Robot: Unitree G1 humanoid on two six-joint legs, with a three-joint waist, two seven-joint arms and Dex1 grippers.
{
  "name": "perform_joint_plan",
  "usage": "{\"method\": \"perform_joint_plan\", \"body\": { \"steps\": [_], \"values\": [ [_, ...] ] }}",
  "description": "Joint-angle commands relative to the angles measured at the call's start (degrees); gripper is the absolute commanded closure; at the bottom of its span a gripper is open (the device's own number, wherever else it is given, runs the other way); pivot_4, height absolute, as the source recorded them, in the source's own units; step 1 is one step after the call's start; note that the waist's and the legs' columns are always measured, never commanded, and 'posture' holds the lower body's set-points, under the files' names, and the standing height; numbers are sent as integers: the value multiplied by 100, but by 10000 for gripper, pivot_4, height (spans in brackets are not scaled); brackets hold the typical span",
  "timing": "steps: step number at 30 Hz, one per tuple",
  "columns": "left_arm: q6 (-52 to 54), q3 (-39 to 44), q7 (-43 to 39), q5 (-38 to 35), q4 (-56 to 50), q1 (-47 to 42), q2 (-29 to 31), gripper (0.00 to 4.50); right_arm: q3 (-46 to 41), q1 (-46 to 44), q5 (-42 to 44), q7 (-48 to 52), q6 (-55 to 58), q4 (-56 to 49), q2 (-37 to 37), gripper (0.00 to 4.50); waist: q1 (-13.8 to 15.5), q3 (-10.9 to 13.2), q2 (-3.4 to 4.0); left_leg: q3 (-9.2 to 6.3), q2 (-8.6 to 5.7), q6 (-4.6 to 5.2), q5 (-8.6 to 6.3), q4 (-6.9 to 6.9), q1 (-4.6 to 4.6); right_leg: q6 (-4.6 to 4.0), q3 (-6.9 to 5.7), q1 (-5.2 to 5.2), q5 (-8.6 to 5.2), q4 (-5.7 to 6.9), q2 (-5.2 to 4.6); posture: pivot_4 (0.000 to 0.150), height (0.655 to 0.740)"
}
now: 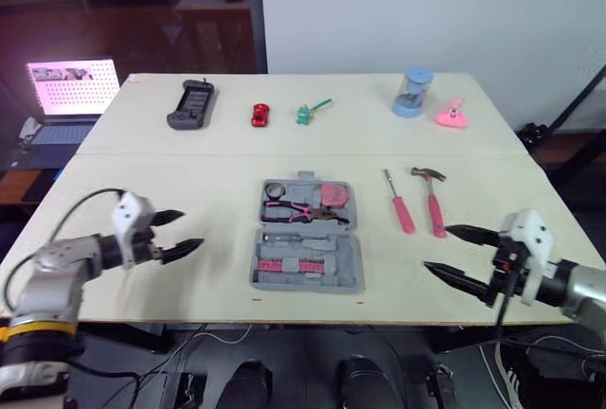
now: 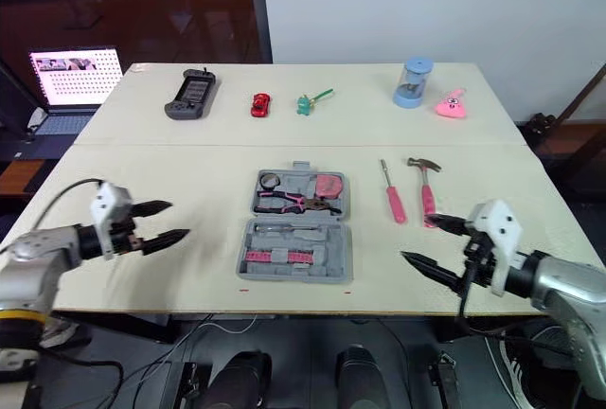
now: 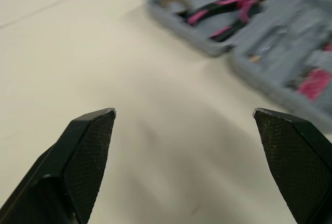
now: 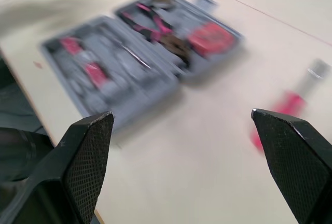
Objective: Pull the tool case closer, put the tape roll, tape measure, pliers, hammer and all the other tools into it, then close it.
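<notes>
Black fingers are the nearest thing: the left gripper (image 1: 189,228) hangs left of the case (image 1: 308,236), the right gripper (image 1: 436,248) hangs right of it. Both are spread wide with nothing in them, and both are clear of the case.

The case is grey moulded plastic, lying open flat on the table (image 1: 189,163) a little back from the near edge. Its near half has small pink bits in slots. The far half already holds the tape roll (image 1: 275,189), pliers (image 1: 289,208) and tape measure (image 1: 333,193).

My guess is it's stiff and not too heavy, so it should slide rather than need lifting. I'd pinch the near half's rim or side wall. The hinge is the worry (yank one half and the other may flop or drag).

Right of the case's far half, the screwdriver (image 1: 400,203) and hammer (image 1: 433,203) lie side by side, not touching it. The screwdriver is thin and will probably roll, so go for the pink handle. The hammer looks head-heavy, so I'd grab the pink grip up near the head or it'll tip in the fingers.

Well beyond the case there's a row of unrelated stuff: a controller (image 1: 192,104), a red toy car (image 1: 259,115), a green toy (image 1: 308,112), a blue canister (image 1: 413,93) and a pink thing (image 1: 453,115).
</notes>
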Motion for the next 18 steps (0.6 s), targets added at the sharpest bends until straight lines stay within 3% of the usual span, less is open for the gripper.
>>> {"method": "perform_joint_plan", "body": {
  "steps": [1,8,18],
  "values": [
    [-189,512,-69,-163,176,318,334,258,-568,277,-144,386,-398,437,-189,0,7,-1,4,2,0,0,0,-1,3,0,1,1,0,0,0,1500,6902],
    [-338,779,-131,-266,627,333,515,258,-832,447,-292,694,-778,1095,-278,0,38,-1,3,4,0,0,0,2,4,-1,1,7,0,-1,-1,1500,6902],
    [-256,390,-266,-207,378,-74,413,258,-750,504,-153,462,-513,509,-148,0,32,-1,4,4,0,-1,0,1,4,-1,2,6,0,-1,-1,1500,6902]
  ]
}}
